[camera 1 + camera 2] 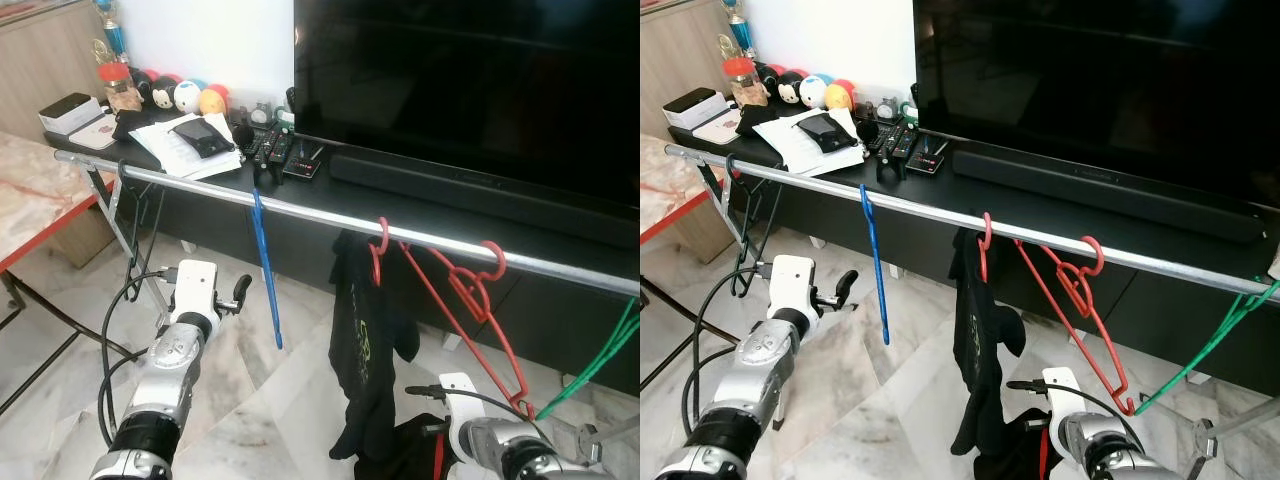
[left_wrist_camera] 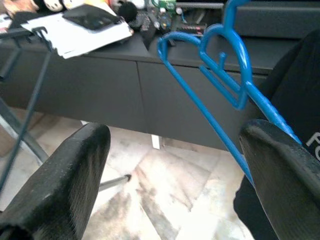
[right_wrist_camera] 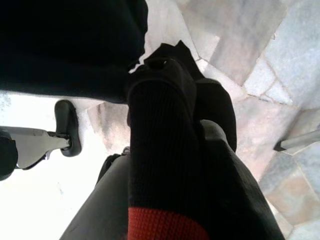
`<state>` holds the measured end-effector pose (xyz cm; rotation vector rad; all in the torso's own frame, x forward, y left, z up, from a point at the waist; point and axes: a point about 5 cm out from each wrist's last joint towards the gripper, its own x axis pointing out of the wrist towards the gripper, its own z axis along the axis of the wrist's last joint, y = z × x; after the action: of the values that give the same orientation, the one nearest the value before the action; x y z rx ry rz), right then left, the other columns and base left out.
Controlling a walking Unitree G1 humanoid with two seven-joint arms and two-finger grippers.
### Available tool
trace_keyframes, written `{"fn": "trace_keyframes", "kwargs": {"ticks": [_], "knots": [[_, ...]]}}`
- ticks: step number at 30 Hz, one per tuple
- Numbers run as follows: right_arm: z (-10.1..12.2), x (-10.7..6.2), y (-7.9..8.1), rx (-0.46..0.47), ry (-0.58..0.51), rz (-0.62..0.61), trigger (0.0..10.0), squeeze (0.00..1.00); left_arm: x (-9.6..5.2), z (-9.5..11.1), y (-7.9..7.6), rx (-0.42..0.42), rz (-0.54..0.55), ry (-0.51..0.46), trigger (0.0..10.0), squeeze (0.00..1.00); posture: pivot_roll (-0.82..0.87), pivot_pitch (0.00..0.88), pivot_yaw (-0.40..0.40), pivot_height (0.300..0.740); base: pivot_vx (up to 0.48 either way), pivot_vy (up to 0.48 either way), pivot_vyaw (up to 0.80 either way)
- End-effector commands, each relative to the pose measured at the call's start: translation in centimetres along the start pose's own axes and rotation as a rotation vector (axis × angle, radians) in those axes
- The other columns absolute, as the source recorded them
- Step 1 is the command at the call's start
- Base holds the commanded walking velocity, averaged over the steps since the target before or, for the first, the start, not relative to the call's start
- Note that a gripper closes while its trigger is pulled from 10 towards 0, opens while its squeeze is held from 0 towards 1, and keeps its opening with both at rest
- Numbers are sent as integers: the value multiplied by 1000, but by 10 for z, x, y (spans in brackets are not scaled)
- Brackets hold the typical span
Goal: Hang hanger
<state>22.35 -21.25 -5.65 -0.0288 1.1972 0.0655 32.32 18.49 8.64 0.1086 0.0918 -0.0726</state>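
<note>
A blue hanger (image 1: 267,270) was seen hooked on the metal rail (image 1: 300,212), hanging edge-on between the rail's left end and a black garment (image 1: 362,350). Further right, a red hanger (image 1: 470,300) was hooked on the same rail, tilted so that its lower corner dropped towards the right gripper (image 3: 165,150). A green hanger (image 1: 600,365) was caught at the far right of the rail.

The left gripper (image 2: 175,165) was held low, just left of the blue hanger, its jaws spread wide and holding nothing; in the left wrist view the blue hanger was framed between the fingers (image 2: 65,175). That placement was judged to suit either a release or an approach.

The right gripper was kept low beneath the garment. In the right wrist view its jaws were seen closed on black cloth with a red band (image 3: 167,224), probably to hold the garment steady.

Behind the rail, a television (image 1: 470,90) stood on a dark table (image 1: 330,190) strewn with papers (image 1: 190,150).
</note>
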Motion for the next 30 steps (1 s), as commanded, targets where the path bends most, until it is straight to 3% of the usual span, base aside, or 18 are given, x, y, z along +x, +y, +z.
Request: {"fn": "trace_keyframes", "kwargs": {"ticks": [1,11,23,30], "knots": [[-7,2,0,14,-5,3,10000,0,-2,1,0,2,-1,-3,10000,0,-95,0,-3,740,0,0,0],[-32,4,-6,20,21,-10,10000,0,-6,4,-4,-21,-7,-21,10000,0,-79,0,-17,740,0,0,0],[-27,3,-7,0,7,-13,10000,0,-6,8,-9,-43,-14,-40,10000,0,-80,0,-17,740,0,0,0],[-23,3,-6,-18,-1,-8,10000,0,-4,9,-11,-42,-36,-38,10000,0,-77,0,-13,740,252,0,0]]}}
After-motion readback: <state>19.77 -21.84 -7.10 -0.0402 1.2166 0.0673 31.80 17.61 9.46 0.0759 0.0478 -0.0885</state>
